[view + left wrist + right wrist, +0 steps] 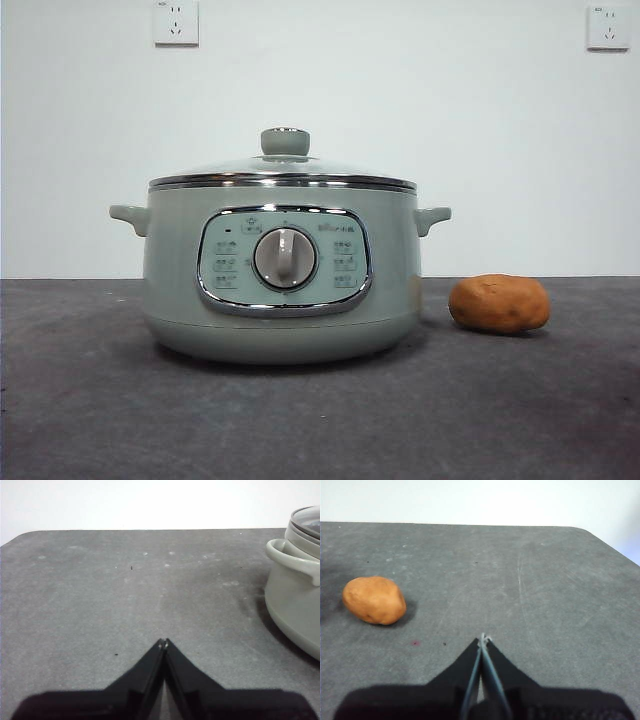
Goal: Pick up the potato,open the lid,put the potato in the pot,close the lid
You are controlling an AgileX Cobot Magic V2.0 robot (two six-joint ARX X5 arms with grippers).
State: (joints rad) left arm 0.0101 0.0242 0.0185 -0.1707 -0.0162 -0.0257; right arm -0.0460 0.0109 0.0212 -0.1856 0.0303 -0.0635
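Note:
The pale sage-green pot [280, 275] stands on the dark grey table with its control panel and grey dial facing the front view. The glass lid [283, 170] with its green knob sits closed on it. The orange-brown potato [499, 303] lies on the table just right of the pot. In the right wrist view the potato [374, 600] lies ahead of my right gripper [483, 639], off to one side; the jaws are shut and empty. My left gripper [163, 642] is shut and empty above bare table, with the pot's side and handle [295, 562] at the picture's edge.
The grey table [100, 400] runs up to a white wall with two power sockets [176, 22] high up. The table's far edge and a rounded corner [590, 532] show in the right wrist view.

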